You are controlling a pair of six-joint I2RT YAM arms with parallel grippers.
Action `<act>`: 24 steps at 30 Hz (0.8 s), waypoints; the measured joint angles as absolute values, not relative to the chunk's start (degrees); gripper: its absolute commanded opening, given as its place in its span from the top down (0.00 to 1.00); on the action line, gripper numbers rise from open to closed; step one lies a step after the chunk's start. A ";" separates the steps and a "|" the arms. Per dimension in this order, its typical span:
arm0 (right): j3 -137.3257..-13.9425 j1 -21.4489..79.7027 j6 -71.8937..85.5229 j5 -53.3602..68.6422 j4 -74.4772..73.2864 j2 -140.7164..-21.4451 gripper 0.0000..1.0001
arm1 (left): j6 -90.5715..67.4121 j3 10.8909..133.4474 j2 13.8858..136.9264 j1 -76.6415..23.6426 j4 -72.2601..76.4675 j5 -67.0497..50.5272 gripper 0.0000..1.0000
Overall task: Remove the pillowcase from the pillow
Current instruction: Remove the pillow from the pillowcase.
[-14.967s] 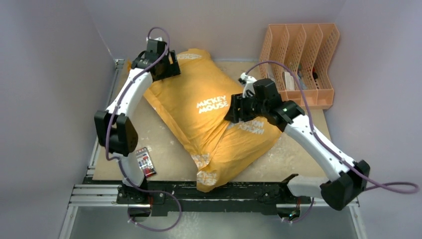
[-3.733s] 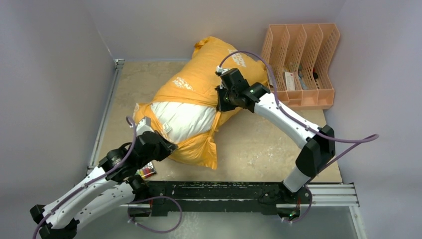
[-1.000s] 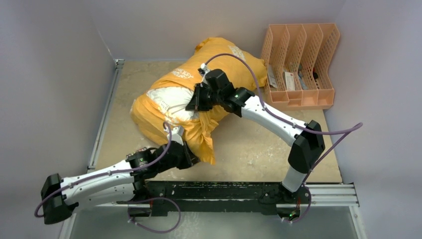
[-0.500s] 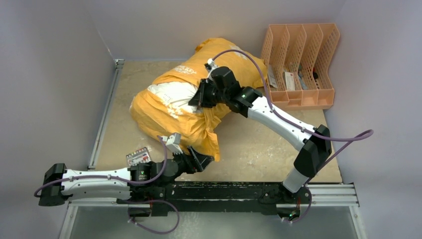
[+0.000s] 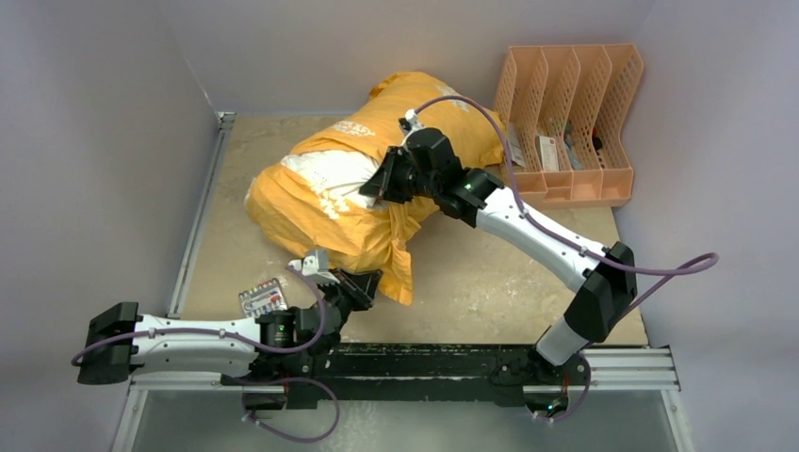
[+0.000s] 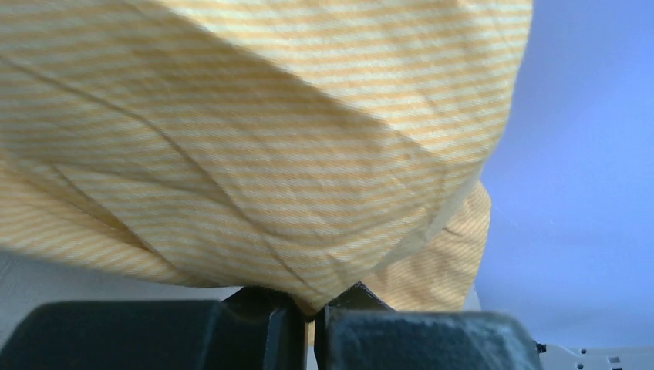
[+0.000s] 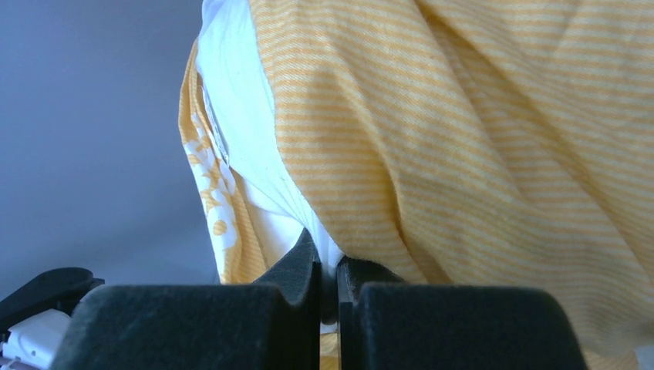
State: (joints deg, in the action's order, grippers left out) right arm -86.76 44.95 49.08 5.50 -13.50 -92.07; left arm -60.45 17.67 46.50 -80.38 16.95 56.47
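Note:
The orange-yellow pillowcase (image 5: 311, 217) lies bunched round the white pillow (image 5: 330, 169) at the table's middle back, and a strip of the pillow shows at the open end. My left gripper (image 5: 366, 281) sits low by the case's hanging front flap. In the left wrist view, that gripper (image 6: 311, 304) is shut on a fold of striped pillowcase (image 6: 270, 154). My right gripper (image 5: 377, 188) reaches in from the right at the opening. In the right wrist view it (image 7: 330, 266) is shut on white pillow (image 7: 247, 131) fabric, beside the orange pillowcase (image 7: 463, 154).
A peach file rack (image 5: 570, 122) holding small items stands at the back right, close to the pillow's far end. A small printed packet (image 5: 263, 298) lies by my left arm. The black base rail (image 5: 424, 363) runs along the near edge, and walls close in the left and back.
My left gripper let go, opened, shifted right along the front flap and shut on the pillowcase again. The right gripper, still shut, drifted slightly right with the pillow.

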 measured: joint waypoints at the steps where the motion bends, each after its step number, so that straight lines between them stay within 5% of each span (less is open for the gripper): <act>1: -86.76 44.95 49.06 5.45 -13.61 -91.92 1.00 | -60.69 17.67 46.44 -80.40 16.67 57.14 1.00; 12: -109.93 44.40 41.85 5.21 -31.68 -102.08 1.00 | -82.43 10.55 43.64 -88.38 5.10 59.05 1.00; 18: -113.30 44.40 38.85 3.99 -37.74 -103.44 1.00 | -95.57 17.17 53.78 -95.07 -8.05 65.84 1.00; 23: -103.22 44.40 38.19 1.72 -32.21 -98.63 1.00 | -97.41 21.87 57.52 -96.20 -17.61 65.25 0.59; 24: -100.77 44.36 38.19 1.10 -30.15 -97.34 1.00 | -96.66 22.55 57.39 -96.62 -19.29 64.58 0.40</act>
